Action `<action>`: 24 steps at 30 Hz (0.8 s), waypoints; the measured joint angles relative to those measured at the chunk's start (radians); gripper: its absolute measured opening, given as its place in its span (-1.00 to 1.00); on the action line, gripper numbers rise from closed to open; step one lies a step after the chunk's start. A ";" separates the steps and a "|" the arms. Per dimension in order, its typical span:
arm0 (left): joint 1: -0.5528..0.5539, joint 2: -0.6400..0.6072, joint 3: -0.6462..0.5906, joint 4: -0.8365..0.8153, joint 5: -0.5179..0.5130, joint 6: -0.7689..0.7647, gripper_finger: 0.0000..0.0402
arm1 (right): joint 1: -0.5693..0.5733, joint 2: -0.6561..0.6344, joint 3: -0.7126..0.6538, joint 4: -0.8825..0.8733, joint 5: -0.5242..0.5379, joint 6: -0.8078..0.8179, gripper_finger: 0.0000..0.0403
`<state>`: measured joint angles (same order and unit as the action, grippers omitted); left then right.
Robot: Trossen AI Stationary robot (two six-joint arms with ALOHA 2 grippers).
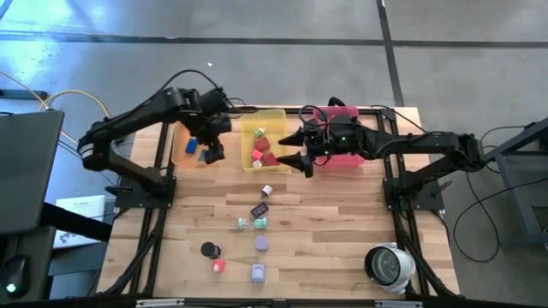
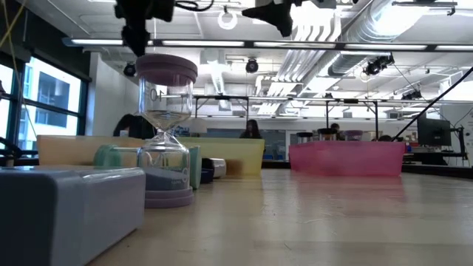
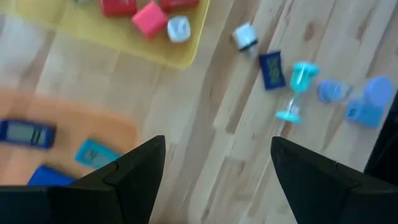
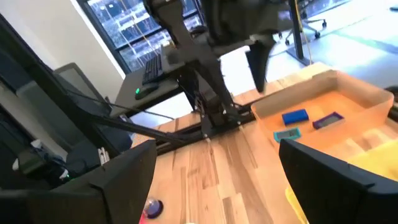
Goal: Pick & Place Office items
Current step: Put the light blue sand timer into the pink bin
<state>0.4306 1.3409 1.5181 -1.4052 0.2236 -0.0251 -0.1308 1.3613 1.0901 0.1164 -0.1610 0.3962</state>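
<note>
Office items lie loose on the wooden table: a white cube, a dark rectangle, a teal hourglass, a purple disc, a lavender cube, a black disc and a red cube. Blue pieces lie in the orange tray; red and white pieces lie in the yellow tray. My left gripper hangs open above the orange tray's right part, fingers holding nothing. My right gripper is open and level over the yellow tray's right side.
A pink tray stands at the far right under my right arm. A large white-grey round device sits at the near right corner. Bare wood lies to the left and right of the loose pieces in the table's middle.
</note>
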 joint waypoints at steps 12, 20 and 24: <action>-0.187 -0.038 -0.001 -0.165 -0.115 -0.214 0.42 | 0.000 0.000 0.000 -0.060 -0.082 0.045 0.64; -0.356 -0.038 -0.003 -0.130 -0.245 -0.316 0.42 | 0.019 0.000 0.000 -0.070 -0.122 0.045 0.64; -0.432 -0.038 -0.003 -0.123 -0.329 -0.317 0.42 | 0.057 0.000 0.000 -0.124 -0.081 0.046 0.64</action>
<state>-0.0015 1.3029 1.5146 -1.5278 -0.1057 -0.3418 -0.0738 1.3613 1.0901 -0.0075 -0.2416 0.4423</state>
